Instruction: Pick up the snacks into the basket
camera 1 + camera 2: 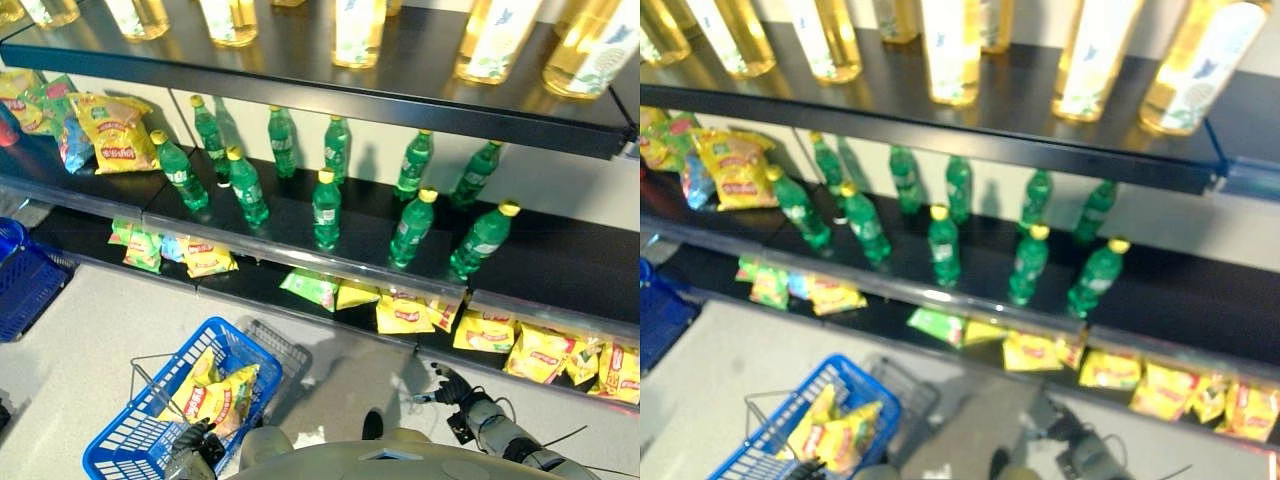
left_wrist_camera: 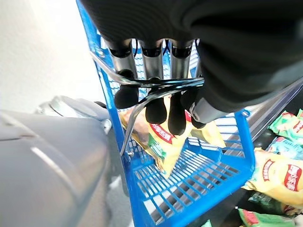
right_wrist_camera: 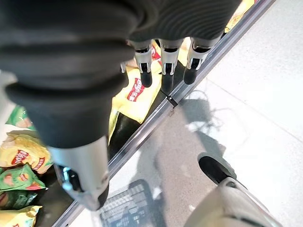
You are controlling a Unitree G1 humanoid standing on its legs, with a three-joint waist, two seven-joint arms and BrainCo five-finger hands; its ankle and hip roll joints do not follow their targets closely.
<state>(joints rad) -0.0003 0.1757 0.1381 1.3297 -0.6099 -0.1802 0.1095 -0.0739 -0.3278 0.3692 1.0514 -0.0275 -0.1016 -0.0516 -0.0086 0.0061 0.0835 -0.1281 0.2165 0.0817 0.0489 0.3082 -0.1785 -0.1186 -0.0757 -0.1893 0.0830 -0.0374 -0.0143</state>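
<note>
Snack bags (image 1: 215, 395) in blue basket (image 1: 130, 440); left hand (image 2: 156, 101) gripping handle (image 2: 142, 85)

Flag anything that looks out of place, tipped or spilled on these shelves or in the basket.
Nothing looks spilled or damaged. The green bottles stand upright, though loosely spaced. Snack bags lie in an untidy overlapping row on the bottom shelf. The left hand grips the handle of the blue basket, which holds yellow bags.

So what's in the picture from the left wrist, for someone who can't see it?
The robot's left hand curls its fingers round the grey wire handle of a blue plastic basket, which holds yellow snack bags.
</note>
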